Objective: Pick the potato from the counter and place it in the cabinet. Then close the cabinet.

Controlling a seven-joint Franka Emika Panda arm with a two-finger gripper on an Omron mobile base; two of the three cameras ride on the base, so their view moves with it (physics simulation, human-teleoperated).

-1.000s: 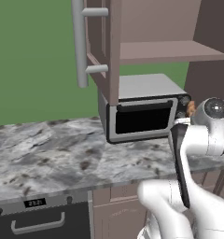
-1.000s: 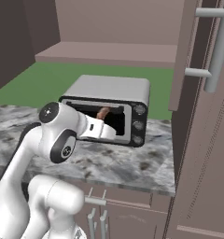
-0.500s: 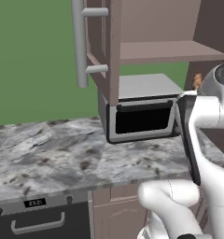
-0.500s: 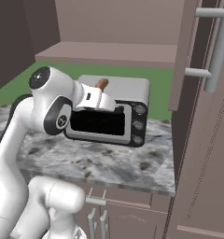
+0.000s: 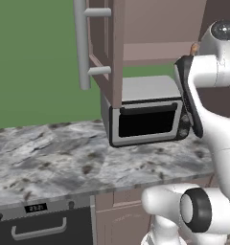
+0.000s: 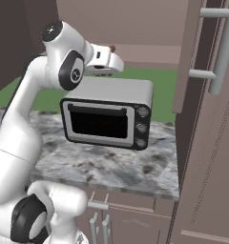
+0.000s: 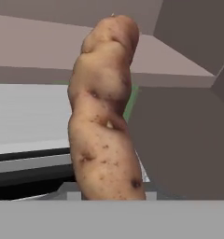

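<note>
**Potato held up by the shelf**

The cabinet is open above the toaster oven. The potato is squeezed tight in the gripper. It should be moved slowly onto the shelf, then let go.

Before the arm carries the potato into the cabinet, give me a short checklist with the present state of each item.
1. Potato held in the gripper: ok, it stands clamped in front of the hand camera.
2. Cabinet open: ok, the door is swung wide and the shelf edge shows.
3. Gripper raised to shelf height: ok, it sits above the toaster oven, near the shelf front.
4. Shelf free of clutter: ok, the shelf looks bare.
5. Potato clear of the toaster oven: ok, held above its top.
6. Door handle reachable for closing later: cannot tell.
</note>
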